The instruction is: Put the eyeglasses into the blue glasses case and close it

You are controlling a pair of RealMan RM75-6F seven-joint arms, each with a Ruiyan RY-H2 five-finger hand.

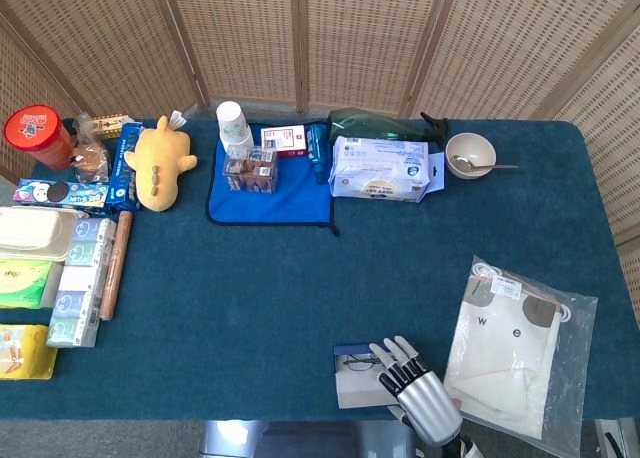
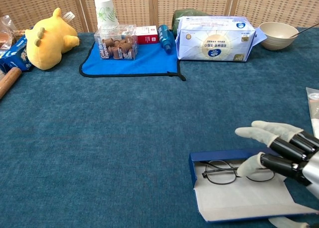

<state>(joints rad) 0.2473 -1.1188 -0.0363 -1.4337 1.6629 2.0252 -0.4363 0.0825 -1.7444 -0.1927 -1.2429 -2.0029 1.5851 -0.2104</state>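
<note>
The right hand [image 2: 279, 151], fingers spread and gripping nothing, hovers over eyeglasses [image 2: 234, 169] lying in the open blue glasses case [image 2: 239, 195]; a clumsy closure could pinch protruding frames.

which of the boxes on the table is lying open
The blue glasses case at the near edge, by the right hand: its lid is open with the eyeglasses inside. The other boxes are shut.

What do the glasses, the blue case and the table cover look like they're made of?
Glasses: thin dark wire frame, probably metal, with clear lenses showing the lining through them.
Case: stiff board or plastic, blue outside, pale matte lining; flat walls and sharp folds suggest a folding type.
Table cover: teal fabric, short fuzzy nap like felt or carpet, no shine.
</note>
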